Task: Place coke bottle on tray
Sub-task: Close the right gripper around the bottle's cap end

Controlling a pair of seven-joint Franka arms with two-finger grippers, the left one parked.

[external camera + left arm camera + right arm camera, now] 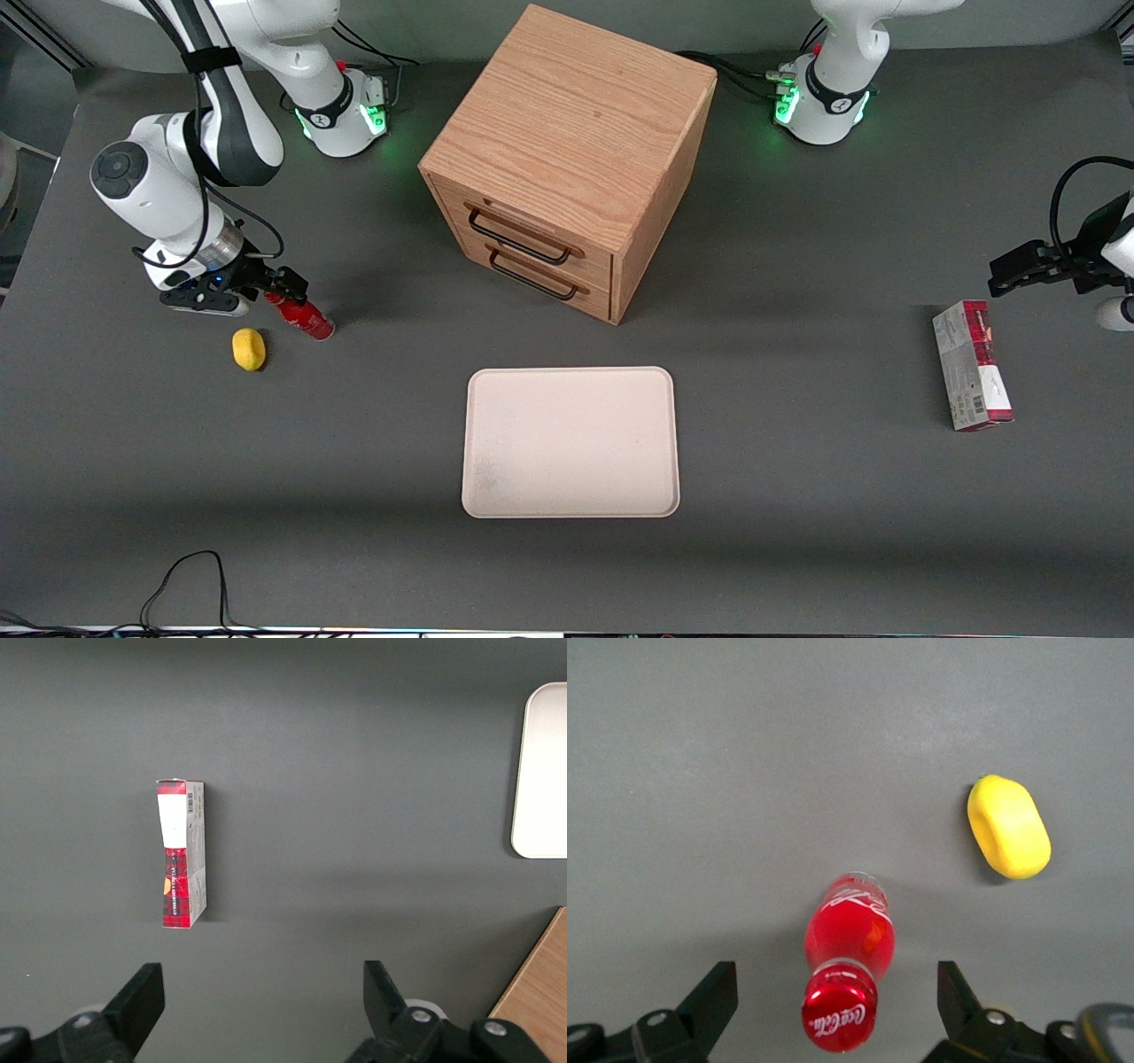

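Note:
The small red coke bottle (303,318) stands on the grey table toward the working arm's end, its red cap pointing up at the wrist camera (840,1006). My right gripper (282,289) hovers right over the bottle's cap. In the right wrist view the gripper (835,1001) is open, with the cap midway between the two black fingers (713,997) and a clear gap on each side. The cream tray (571,441) lies flat near the table's middle, nearer the front camera than the bottle; its edge shows in the left wrist view (542,771).
A yellow lemon-like lump (249,348) lies close beside the bottle, also in the right wrist view (1008,826). A wooden two-drawer box (567,159) stands farther from the front camera than the tray. A red-and-white carton (972,365) lies toward the parked arm's end.

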